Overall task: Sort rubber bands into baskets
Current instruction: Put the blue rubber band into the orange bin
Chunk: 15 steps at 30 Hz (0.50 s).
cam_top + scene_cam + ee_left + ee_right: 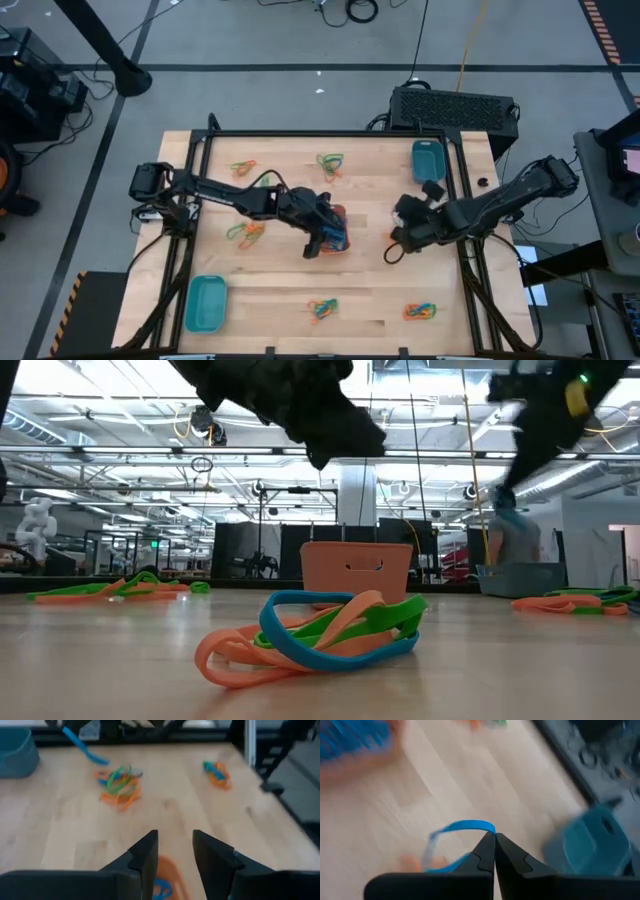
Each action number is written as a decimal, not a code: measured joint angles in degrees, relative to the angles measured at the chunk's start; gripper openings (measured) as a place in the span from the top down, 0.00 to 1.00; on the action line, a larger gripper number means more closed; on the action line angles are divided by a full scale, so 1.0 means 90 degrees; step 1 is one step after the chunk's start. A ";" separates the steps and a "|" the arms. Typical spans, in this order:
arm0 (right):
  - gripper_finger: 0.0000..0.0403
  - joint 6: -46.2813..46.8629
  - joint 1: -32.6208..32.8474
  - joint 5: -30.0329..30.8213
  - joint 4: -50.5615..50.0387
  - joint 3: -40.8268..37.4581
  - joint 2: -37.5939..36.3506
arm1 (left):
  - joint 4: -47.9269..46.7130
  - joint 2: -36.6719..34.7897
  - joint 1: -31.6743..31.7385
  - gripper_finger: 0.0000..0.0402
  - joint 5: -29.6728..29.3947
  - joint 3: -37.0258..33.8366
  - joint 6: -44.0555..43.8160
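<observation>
Right gripper (494,851) is clenched on a blue band (461,827), mid-right of the high view. Its teal basket (427,158) lies just up-frame (long axis up-down), nearer this arm than the left. Left gripper (326,238), fingers apart, hangs over the orange basket (338,212) at center.

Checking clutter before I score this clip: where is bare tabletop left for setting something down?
Bare wood lies along the near edge between the teal basket and the near-centre band pile, and at the far side between the green-orange pile and the far teal basket. The centre is crowded: orange basket, left gripper, right gripper holding a blue band.
</observation>
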 joint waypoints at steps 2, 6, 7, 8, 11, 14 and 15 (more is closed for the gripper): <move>1.00 -0.0474 0.0000 0.0074 0.0551 0.0109 0.0000 | 0.0497 0.0000 -0.0028 0.68 0.0002 -0.0176 -0.0190; 1.00 -0.1584 0.0000 0.0016 0.2064 0.0129 0.0000 | 0.1503 0.0000 -0.0106 0.68 0.0003 -0.0464 -0.0343; 1.00 -0.1823 0.0000 -0.0018 0.2400 0.0129 0.0000 | 0.1693 0.0000 -0.0119 0.68 0.0017 -0.0526 -0.0445; 1.00 -0.2031 0.0000 -0.0068 0.2719 0.0129 0.0001 | 0.1827 0.0000 -0.0126 0.68 0.0020 -0.0574 -0.0517; 1.00 -0.2586 0.0002 -0.0213 0.3491 0.0129 0.0002 | 0.2069 0.0000 -0.0122 0.68 0.0009 -0.0599 -0.0664; 1.00 -0.2897 0.0002 -0.0383 0.3944 0.0132 0.0002 | 0.2139 0.0001 -0.0145 0.68 -0.0173 -0.0598 -0.0663; 1.00 -0.2962 0.0002 -0.0462 0.4017 0.0132 0.0005 | 0.2149 0.0002 -0.0145 0.68 -0.0178 -0.0598 -0.0662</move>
